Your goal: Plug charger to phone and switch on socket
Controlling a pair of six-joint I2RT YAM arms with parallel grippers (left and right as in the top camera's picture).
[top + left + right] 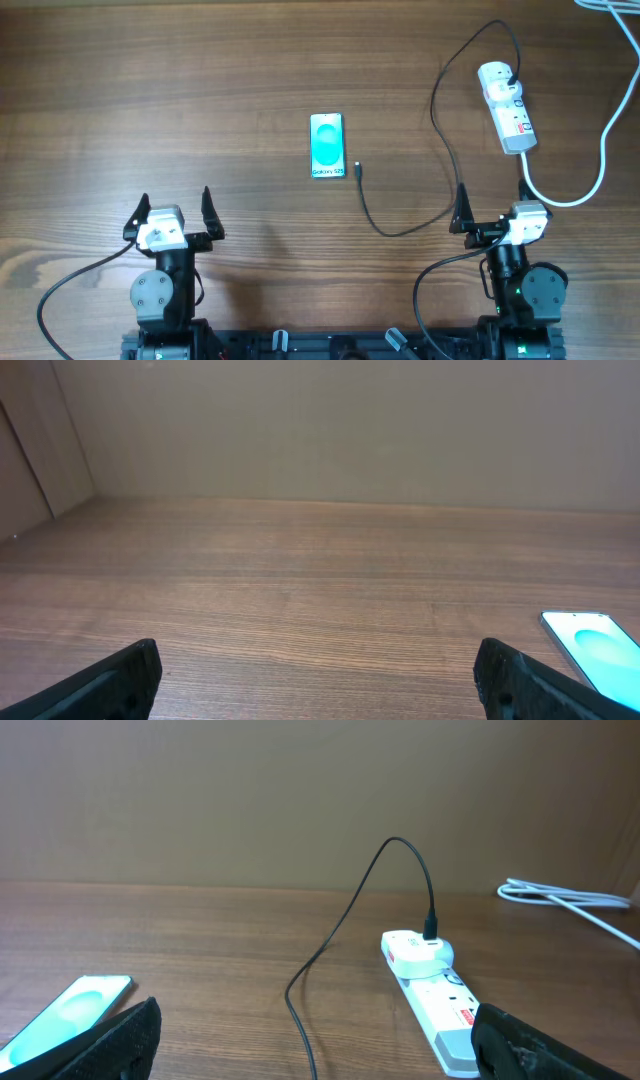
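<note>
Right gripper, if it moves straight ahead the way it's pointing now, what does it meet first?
Probably the charger cable, which in the right wrist view runs just ahead between the open jaws of the right gripper. The socket lies beyond, slightly right. Depth is unclear, so it might clear the cable.

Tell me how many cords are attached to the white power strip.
2. The thin black charger cable plugs in at the power strip's far end; the thick white cord leaves its near end.
</note>
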